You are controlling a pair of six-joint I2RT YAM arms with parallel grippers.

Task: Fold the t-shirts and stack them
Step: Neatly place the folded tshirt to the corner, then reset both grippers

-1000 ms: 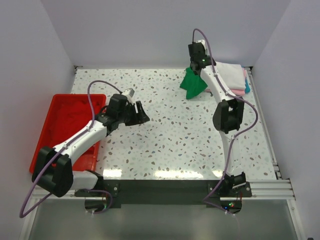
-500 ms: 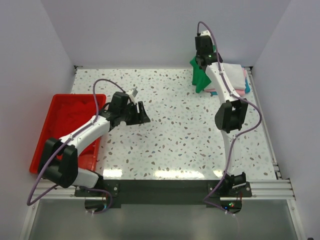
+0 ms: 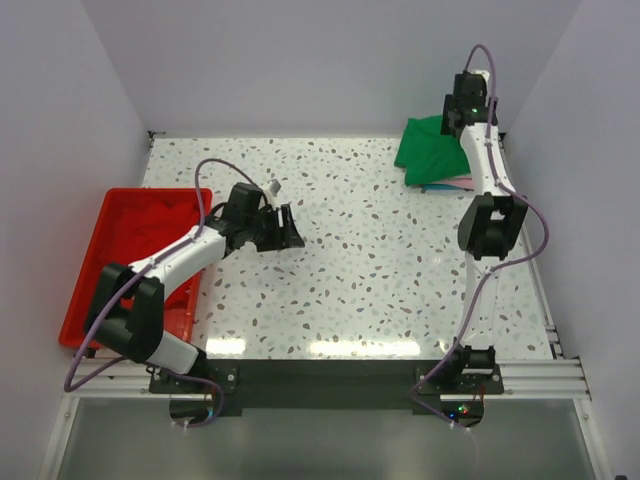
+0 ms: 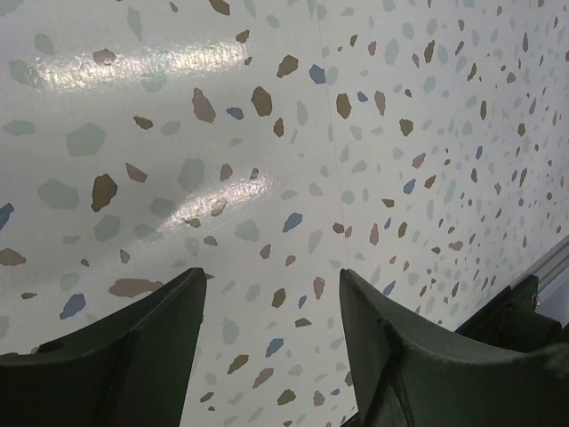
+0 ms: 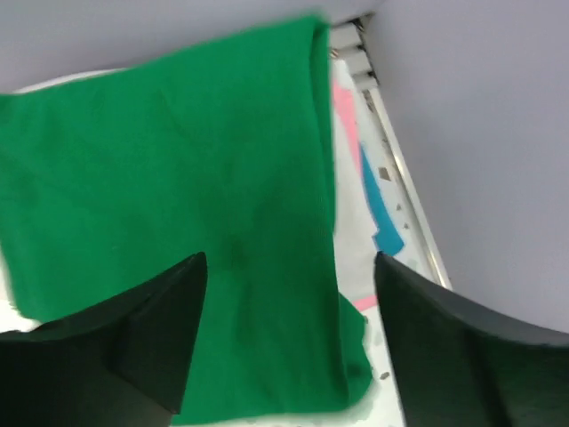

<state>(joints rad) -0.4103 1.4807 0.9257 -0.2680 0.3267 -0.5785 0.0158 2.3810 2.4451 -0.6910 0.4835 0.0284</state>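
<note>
Green shirt (image 3: 428, 150) lies spread on the stack of folded shirts (image 5: 351, 240) at the far right corner of the table (image 3: 380, 260). Right gripper (image 5: 289, 262) hangs just above it, jaws apart, gripping nothing. Left gripper (image 4: 271, 276) over bare table near the tray (image 3: 130, 240), jaws wide apart, empty.

- The green t-shirt (image 5: 178, 205) beneath the right gripper (image 5: 289, 260) is blurred, and its edge to the left of the fingers runs off the picture.
- It covers most of the stack. Only slivers of the pink t-shirt (image 5: 345, 116), light blue t-shirt (image 5: 384, 213) and white t-shirt (image 5: 351, 258) show beside the right finger.
- From above, that gripper's fingertips are too small to tell whether they touch cloth.
- Behind the left gripper (image 4: 271, 280), its arm hides part of the red tray (image 3: 130, 235).
</note>
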